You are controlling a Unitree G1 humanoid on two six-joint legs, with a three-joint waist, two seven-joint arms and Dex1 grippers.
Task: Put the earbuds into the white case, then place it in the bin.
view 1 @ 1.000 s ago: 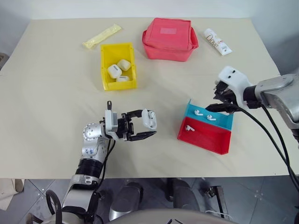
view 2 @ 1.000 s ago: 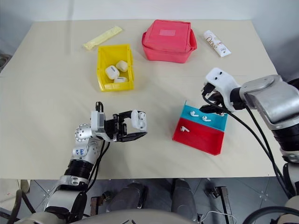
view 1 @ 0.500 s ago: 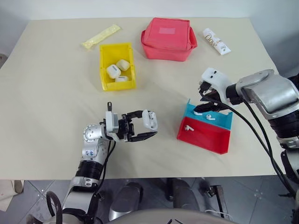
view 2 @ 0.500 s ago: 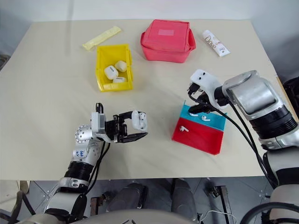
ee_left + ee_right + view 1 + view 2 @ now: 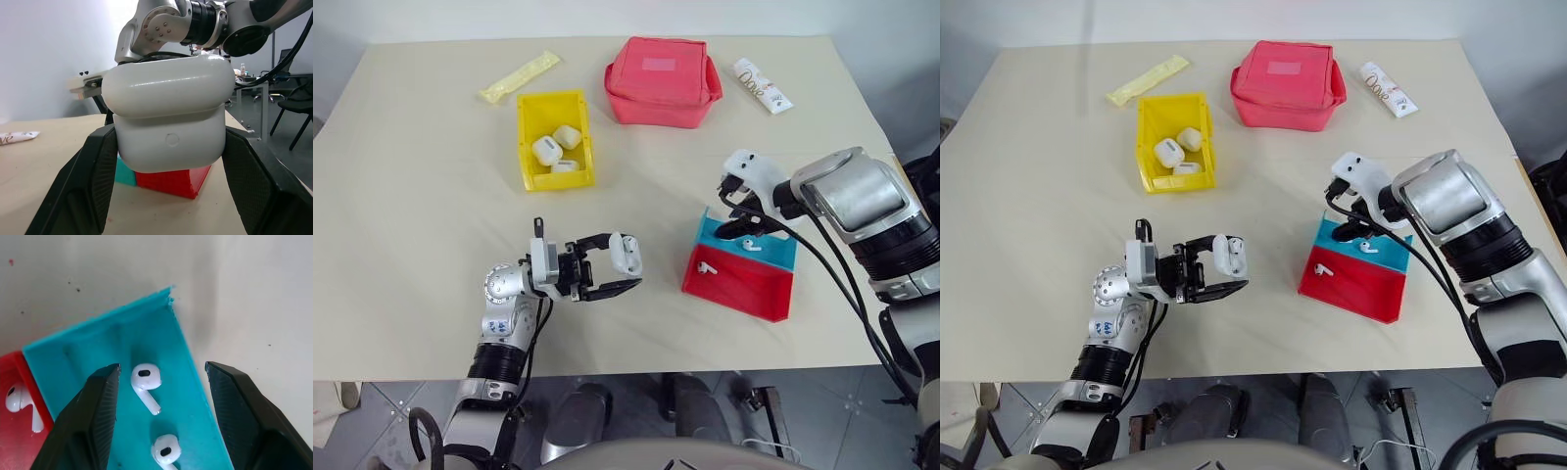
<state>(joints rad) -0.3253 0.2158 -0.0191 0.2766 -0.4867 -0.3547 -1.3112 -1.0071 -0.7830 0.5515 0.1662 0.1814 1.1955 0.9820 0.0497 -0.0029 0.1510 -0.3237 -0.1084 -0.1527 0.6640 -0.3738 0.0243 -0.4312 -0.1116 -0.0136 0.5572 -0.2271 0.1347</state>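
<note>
Right gripper (image 5: 741, 217) has shifted left and down since a second ago, from beside the tray's right end to over its blue section; left arm hasn't budged.

Right gripper's fingers stand apart and hold nothing; in the right wrist view they straddle one earbud (image 5: 145, 382) lying on the blue floor, a second earbud (image 5: 165, 450) just beside it and a third (image 5: 19, 404) on the red section. Can't tell whether the fingertips touch the tray.

Red-and-blue tray (image 5: 751, 290) sits near the table's (image 5: 421, 225) front-right corner, blue half toward the back.

Left gripper (image 5: 612, 266) is clamped on the white case (image 5: 625, 253), lid open, held up off the table near the front edge, left of the tray.

Yellow bin (image 5: 554, 139) is toward the back-left of centre, with three white cases (image 5: 557, 150) inside. Red zip pouch (image 5: 660, 80) is at the back edge just right of the bin, white printed tube (image 5: 763, 85) near the back-right corner, yellow sachet (image 5: 520, 76) near the back edge left of the bin.
</note>
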